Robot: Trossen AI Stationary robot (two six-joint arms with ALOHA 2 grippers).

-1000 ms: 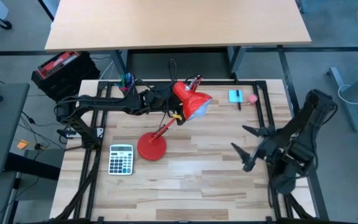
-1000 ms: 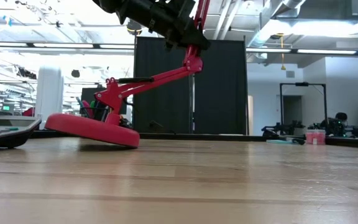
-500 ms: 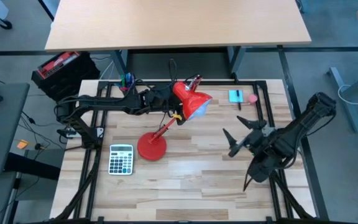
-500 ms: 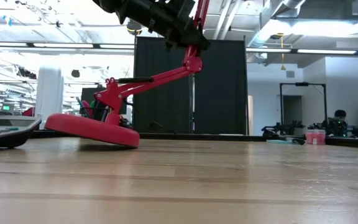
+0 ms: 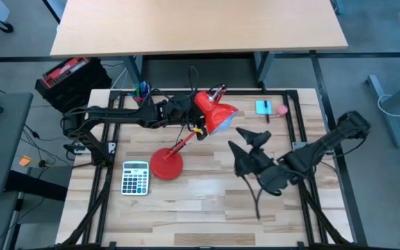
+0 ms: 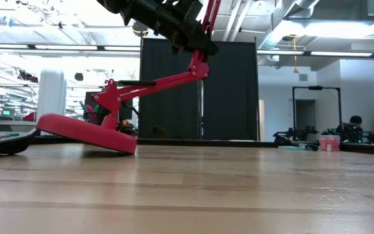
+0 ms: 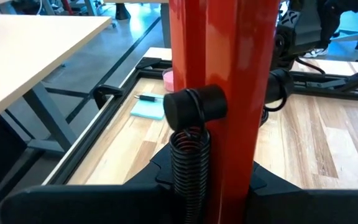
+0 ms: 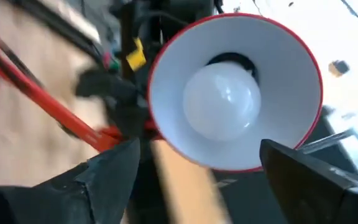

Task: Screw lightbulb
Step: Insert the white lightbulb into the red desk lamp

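The red desk lamp stands on the table with its round base tilted in the low view, one edge on the wood. Its cone shade faces toward the table's right. The pale white lightbulb sits inside the shade's white interior. My left gripper is shut on the lamp's arm just behind the shade. My right gripper is open and empty, a short way to the right of the shade's mouth, its fingers pointing at the bulb without touching it. My left gripper pinches the lamp's red upper arm between its two fingers, near the spring and the black knob, close behind the shade. It comes level from the table's left, the fingers lying across the arm. The lamp's base rests tilted on the table.
A white calculator lies to the left of the lamp's base. A blue notepad, a pen and a pink object lie at the far right. A black frame rail borders the table.
My right gripper has gone from the table's right side toward the left, up to the lamp's shade, and has turned to face its mouth. It has stayed open. The lamp's base has shifted a little toward the table's left.
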